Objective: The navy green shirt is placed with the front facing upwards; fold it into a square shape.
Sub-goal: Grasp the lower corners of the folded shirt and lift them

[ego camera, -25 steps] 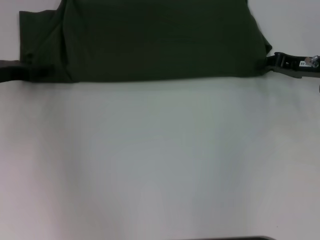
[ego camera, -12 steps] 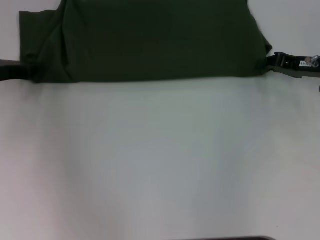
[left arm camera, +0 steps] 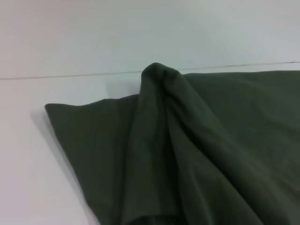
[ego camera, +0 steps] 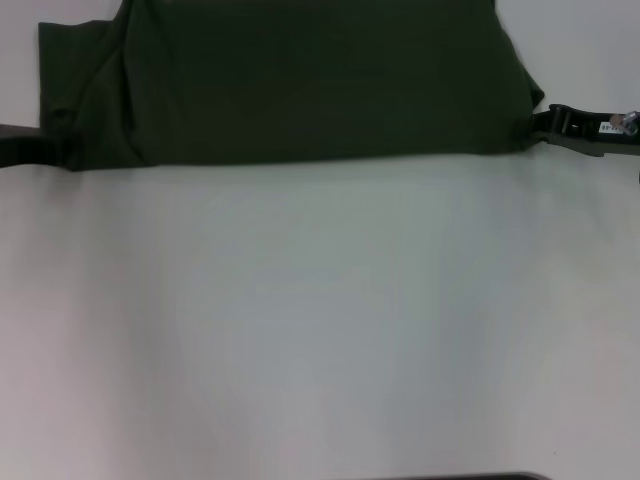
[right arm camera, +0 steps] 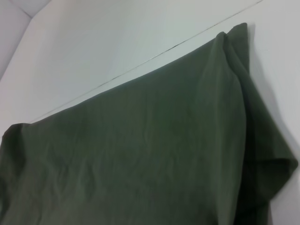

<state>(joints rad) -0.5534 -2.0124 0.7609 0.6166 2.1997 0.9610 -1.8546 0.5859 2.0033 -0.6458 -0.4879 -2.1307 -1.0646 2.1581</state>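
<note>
The navy green shirt lies across the far part of the white table, its near edge straight and its upper part cut off by the head view. My left gripper is at the shirt's near left corner, shut on the cloth. In the left wrist view the shirt rises in a pulled ridge toward the camera. My right gripper is shut on the shirt's near right corner. In the right wrist view the shirt spreads flat with a folded corner.
A wide stretch of bare white table lies between the shirt and me. A dark strip shows at the table's near edge. A thin seam line crosses the table beyond the shirt.
My left gripper has closed on the shirt's near left corner. The right gripper and the rest of the shirt have stayed put.
</note>
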